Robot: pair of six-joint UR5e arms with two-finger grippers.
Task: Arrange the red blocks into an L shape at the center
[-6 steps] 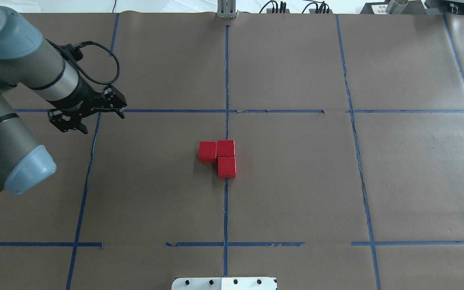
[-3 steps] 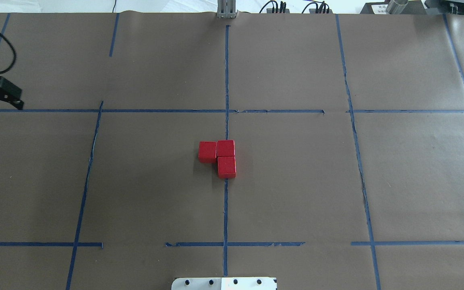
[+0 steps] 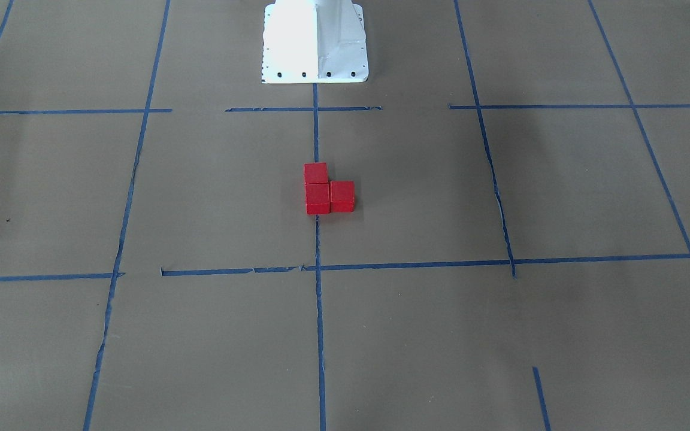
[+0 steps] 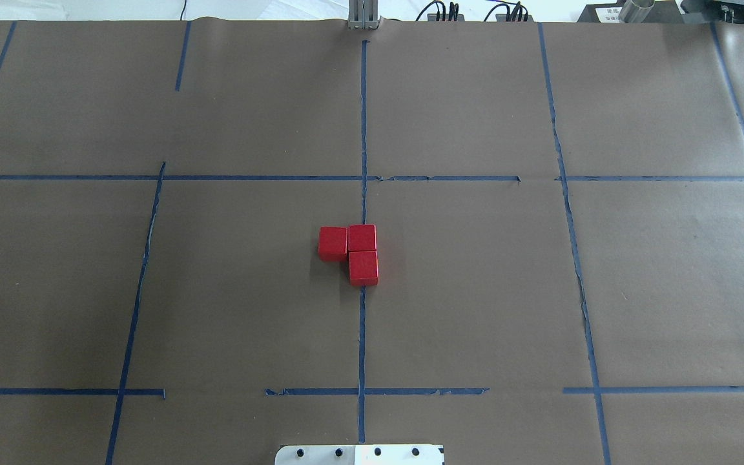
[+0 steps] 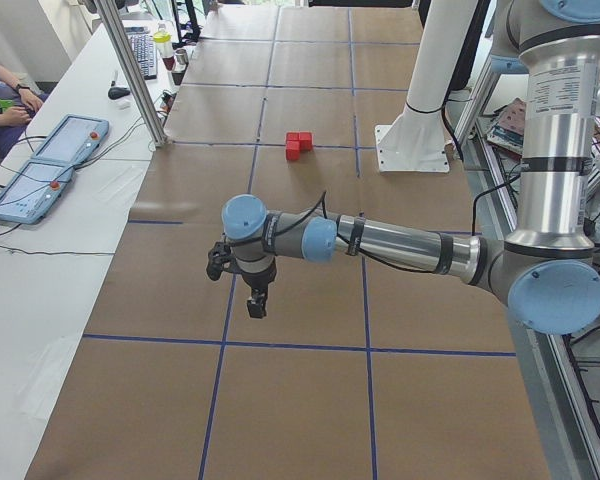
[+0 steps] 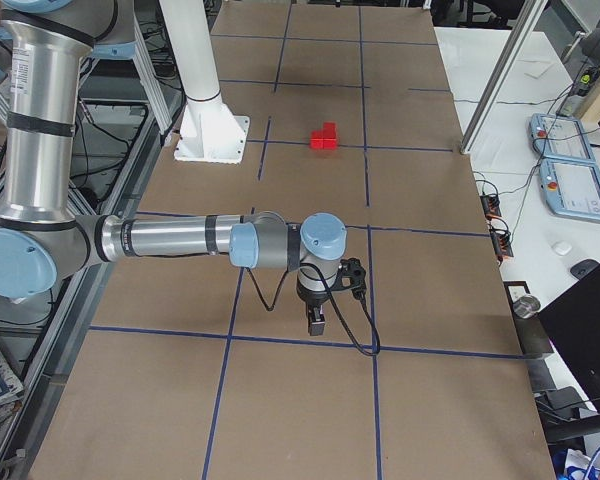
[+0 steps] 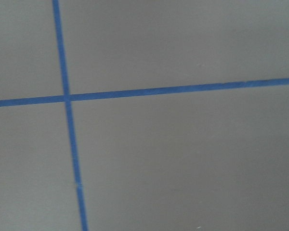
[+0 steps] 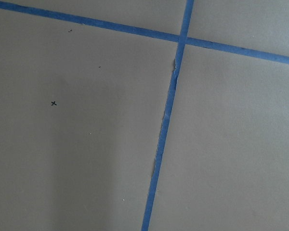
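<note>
Fingers on left gripper (image 5: 257,305) and right gripper (image 6: 317,324): spacing untellable from side views; overhead misses both.

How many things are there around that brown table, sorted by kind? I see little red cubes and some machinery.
Red blocks: 3
Robot arms (left arm, right arm): 2
White base: 1
Total: 6
</note>
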